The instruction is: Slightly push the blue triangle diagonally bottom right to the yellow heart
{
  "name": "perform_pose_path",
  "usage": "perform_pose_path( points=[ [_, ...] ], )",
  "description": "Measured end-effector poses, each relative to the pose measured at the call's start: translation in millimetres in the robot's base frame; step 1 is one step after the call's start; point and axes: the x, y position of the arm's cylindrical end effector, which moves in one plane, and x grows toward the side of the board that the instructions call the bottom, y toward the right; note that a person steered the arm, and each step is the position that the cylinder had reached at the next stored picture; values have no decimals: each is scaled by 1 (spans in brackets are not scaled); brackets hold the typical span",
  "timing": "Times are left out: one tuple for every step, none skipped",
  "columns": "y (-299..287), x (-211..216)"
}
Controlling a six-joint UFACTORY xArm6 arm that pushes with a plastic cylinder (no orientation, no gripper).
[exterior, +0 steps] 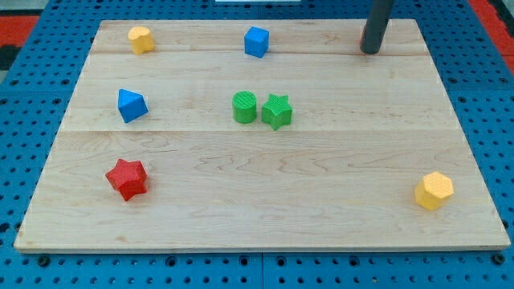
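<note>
Dark rod cut off at twelve o'clock, our tip (370, 50) clawless, blue triangle (131, 105) far off at nine o'clock, no writing we can read.

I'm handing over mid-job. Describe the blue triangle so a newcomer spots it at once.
Start at the wooden board and go to its left side, about midway up. The blue triangle sits there alone, above the red star and below the yellow block. The other blue block is a cube at the view's top; this one is wedge-shaped.
</note>
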Motion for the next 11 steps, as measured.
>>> perform_pose_path(
  points=[
    [-13,8],
    [-65,33],
    [-95,43],
    [-150,50],
    [-225,50],
    [-315,51],
    [-381,52],
    [-408,102],
    [-412,131],
    [-409,148],
    [-365,129]
  ],
)
